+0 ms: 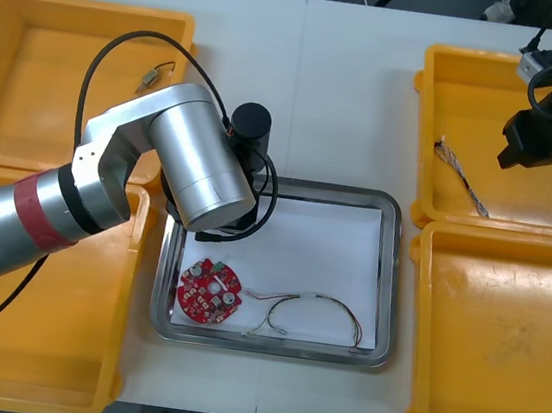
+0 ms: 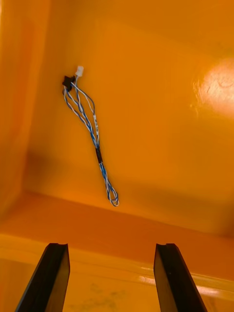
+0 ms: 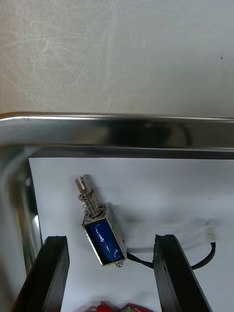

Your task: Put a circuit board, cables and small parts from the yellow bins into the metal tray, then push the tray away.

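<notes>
My left gripper [image 3: 111, 239] is open over the far-left part of the metal tray [image 1: 386, 280]. A small metal part [image 3: 102, 235] with a blue label lies on the tray's white floor between the fingers, touching neither. Its black cable [image 3: 197, 259] curls past one finger. The round red circuit board [image 1: 210, 291] and a red and yellow cable [image 1: 308, 316] lie in the tray's front part. My right gripper [image 2: 112, 278] hangs open above the far right yellow bin [image 1: 428, 114], short of a twisted blue and white cable [image 2: 90, 131] on the bin's floor [image 1: 461, 179].
The left arm [image 1: 191, 156] crosses the left bins and covers the tray's far-left corner. A small metal part [image 1: 149, 76] lies in the far left bin. The near right bin [image 1: 501, 345] and near left bin [image 1: 58, 341] flank the tray closely.
</notes>
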`<state>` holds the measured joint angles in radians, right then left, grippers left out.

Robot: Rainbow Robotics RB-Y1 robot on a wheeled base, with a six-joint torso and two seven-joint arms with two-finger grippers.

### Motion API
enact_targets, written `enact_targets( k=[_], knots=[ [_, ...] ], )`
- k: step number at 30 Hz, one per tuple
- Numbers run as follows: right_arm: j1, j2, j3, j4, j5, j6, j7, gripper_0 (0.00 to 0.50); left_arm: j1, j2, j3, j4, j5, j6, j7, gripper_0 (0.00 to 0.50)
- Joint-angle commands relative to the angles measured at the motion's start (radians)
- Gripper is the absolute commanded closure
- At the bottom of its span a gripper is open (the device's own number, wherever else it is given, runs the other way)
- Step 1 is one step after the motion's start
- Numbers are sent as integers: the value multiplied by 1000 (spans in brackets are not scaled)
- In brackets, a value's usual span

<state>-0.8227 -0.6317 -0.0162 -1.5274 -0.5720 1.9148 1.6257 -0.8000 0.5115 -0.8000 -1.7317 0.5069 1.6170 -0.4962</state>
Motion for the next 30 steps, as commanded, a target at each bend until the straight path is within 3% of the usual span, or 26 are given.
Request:
enact_targets(
  k=[1, 9, 16, 23, 30],
  knots=[
    [-44, -39, -19, 44, 1, -56, 55, 0, 4, -18, 8, -86, 1, 58, 14, 0],
    [-62, -29, -4, 158, -5, -163, 213, 0, 4, 21, 174, -238, 76, 173, -5, 0],
    [-67, 13, 18, 222, 14, -226, 332, 0, 4, 78, 404, -264, 179, 230, -170, 0],
    [-55, 55, 18, 257, 49, -287, 358, 0, 4, 160, 597, -192, 262, 258, -406, 0],
    [-19, 89, 33, 276, 72, -341, 375, 0, 2, 229, 688, -49, 297, 169, -653, 0]
  ],
)
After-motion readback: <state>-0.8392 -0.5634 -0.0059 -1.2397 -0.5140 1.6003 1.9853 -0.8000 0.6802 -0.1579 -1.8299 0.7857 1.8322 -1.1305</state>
